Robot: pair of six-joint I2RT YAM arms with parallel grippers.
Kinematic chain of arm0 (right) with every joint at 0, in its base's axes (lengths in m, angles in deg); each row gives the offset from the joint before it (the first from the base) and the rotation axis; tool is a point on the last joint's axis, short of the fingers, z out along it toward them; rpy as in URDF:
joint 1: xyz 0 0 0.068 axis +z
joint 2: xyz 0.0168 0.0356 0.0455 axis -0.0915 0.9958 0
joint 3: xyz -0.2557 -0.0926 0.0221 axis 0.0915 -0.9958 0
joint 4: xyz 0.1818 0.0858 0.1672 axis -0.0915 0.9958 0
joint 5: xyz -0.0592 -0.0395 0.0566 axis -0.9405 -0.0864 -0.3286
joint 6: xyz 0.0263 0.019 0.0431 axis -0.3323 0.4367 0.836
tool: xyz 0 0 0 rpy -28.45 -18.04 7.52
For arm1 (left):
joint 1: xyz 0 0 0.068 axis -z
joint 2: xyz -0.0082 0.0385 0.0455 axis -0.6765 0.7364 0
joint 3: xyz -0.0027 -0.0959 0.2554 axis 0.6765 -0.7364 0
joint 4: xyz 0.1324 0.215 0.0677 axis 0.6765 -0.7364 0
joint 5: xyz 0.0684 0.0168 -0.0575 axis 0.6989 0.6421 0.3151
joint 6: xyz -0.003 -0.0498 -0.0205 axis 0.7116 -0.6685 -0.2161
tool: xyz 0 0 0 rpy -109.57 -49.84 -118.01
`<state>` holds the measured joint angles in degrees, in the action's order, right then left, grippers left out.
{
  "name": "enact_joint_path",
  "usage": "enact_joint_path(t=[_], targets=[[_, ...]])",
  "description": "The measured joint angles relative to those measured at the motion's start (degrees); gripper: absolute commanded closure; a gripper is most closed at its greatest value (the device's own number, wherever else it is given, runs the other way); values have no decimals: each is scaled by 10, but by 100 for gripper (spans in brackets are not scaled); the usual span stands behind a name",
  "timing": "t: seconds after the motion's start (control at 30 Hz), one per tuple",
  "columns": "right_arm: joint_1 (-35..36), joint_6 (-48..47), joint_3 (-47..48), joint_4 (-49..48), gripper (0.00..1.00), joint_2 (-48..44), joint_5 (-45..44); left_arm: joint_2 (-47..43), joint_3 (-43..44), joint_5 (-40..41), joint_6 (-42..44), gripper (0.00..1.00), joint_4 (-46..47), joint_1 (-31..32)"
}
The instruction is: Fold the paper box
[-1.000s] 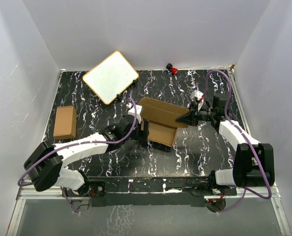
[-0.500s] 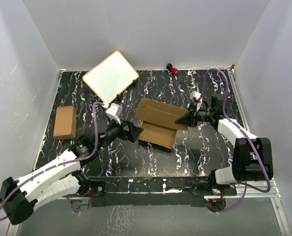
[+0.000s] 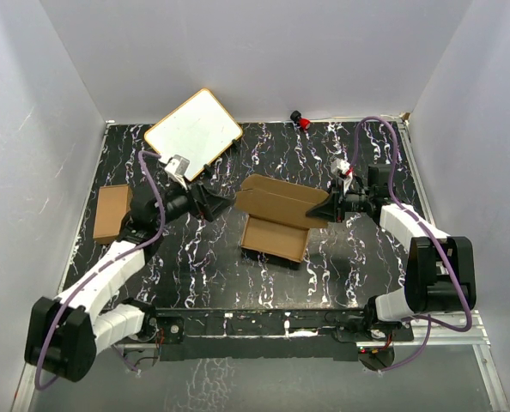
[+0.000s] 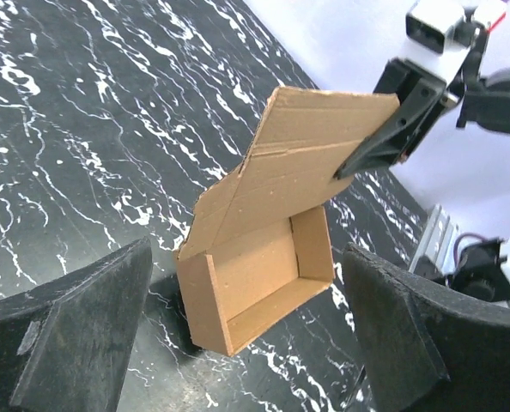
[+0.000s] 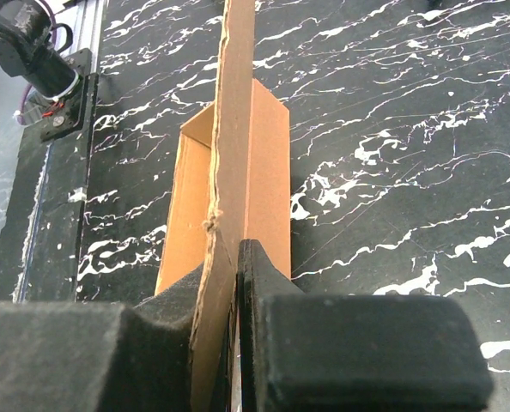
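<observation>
Paper box (image 3: 274, 225): light, flimsy cardboard. Right gripper (image 3: 322, 206) is clamped on its lid flap (image 4: 315, 163); left gripper (image 3: 209, 204) has jaws apart, near the box.

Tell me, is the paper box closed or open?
Open. The paper box shows its empty inside, and the right gripper holds the lid flap raised above it.

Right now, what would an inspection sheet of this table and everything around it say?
Surface: black marbled tabletop, white veins.
Job's things: paper box, tray formed, lid flap raised and open.
Clutter: small brown carton at left; white board with tan rim at back; small red and black object at the back edge.
Grippers: right gripper clamps the lid flap's edge; left gripper open, apart from the box.
Cables: purple cables loop along both arms.
Surroundings: plain white walls.
</observation>
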<state>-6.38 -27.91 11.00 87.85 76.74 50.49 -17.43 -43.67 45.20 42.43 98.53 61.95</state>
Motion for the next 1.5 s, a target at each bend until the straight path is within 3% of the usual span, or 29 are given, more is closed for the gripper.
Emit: enact_joint_path(t=[0.43, 0.63, 0.93, 1.5], targets=[[0, -20, 9, 28, 91, 7, 5, 183, 12, -122, 90, 13, 121, -10], [0, -27, 9, 31, 91, 7, 6, 257, 50, -161, 86, 21, 140, -14], [0, -30, 9, 39, 91, 7, 8, 329, 66, -214, 35, 46, 221, -15], [0, -31, 10, 41, 89, 8, 9, 358, 67, -252, -20, 99, 319, -15]])
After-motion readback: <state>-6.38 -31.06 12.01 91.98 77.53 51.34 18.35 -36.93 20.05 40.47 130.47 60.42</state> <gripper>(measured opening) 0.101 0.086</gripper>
